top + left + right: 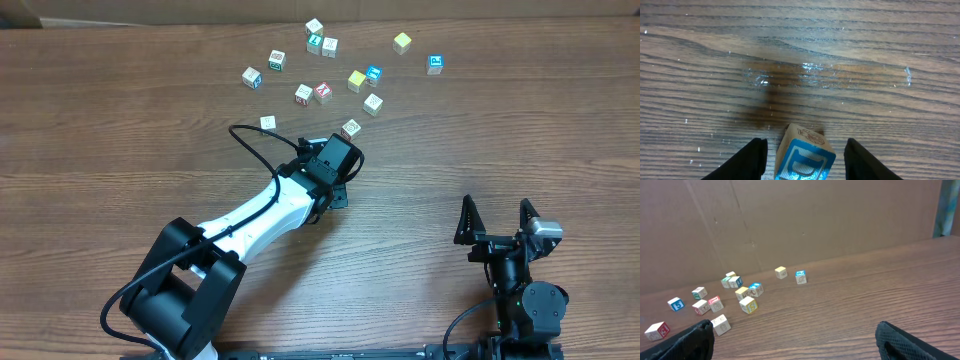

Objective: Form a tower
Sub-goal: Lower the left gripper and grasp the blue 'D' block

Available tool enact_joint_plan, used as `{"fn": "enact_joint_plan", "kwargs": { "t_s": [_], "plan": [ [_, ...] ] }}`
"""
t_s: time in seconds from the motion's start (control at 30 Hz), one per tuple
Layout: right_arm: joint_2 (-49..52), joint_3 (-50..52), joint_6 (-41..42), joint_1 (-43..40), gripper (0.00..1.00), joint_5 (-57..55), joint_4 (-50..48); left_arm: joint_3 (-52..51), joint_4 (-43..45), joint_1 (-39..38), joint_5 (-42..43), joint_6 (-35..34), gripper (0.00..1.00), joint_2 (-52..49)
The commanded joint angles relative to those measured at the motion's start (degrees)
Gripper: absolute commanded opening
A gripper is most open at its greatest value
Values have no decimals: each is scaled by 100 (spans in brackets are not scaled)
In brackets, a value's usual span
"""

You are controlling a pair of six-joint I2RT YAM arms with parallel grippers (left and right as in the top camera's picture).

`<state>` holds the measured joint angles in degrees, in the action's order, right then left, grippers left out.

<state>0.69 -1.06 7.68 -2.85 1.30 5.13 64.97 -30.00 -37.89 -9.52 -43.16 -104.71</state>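
Note:
No tower shows, only single cubes. In the left wrist view a pale wooden cube (804,157) with a blue letter face sits on the wood between my left gripper's (806,161) black fingers (751,161). There is a gap on each side of it, so the jaws are open and off it. From overhead the left gripper (345,146) reaches to mid-table, with a pale cube (351,128) just past its head. My right gripper (495,220) rests near the front right, wide open and empty (800,342).
Several loose letter cubes lie scattered at the back of the table, among them a yellow one (402,42), a blue one (435,64) and a red one (323,92). A small white cube (267,122) sits left of the left arm. A brown wall stands behind the table.

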Motion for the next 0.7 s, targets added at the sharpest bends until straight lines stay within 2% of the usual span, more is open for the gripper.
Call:
{"fn": "enact_joint_plan", "kwargs": {
  "t_s": [0.0, 0.13, 0.4, 0.67],
  "plan": [
    [-52, 59, -28, 22, 100, 31, -33, -37, 28, -39, -140, -57, 43, -9],
    [-52, 59, -28, 22, 100, 31, -33, -37, 2, -39, -111, -52, 38, -9],
    [-52, 59, -28, 22, 100, 31, -33, -37, -42, -39, 208, 98, 44, -9],
    [-52, 59, -28, 22, 100, 31, -33, -37, -101, -39, 229, 247, 38, -9]
  ]
}}
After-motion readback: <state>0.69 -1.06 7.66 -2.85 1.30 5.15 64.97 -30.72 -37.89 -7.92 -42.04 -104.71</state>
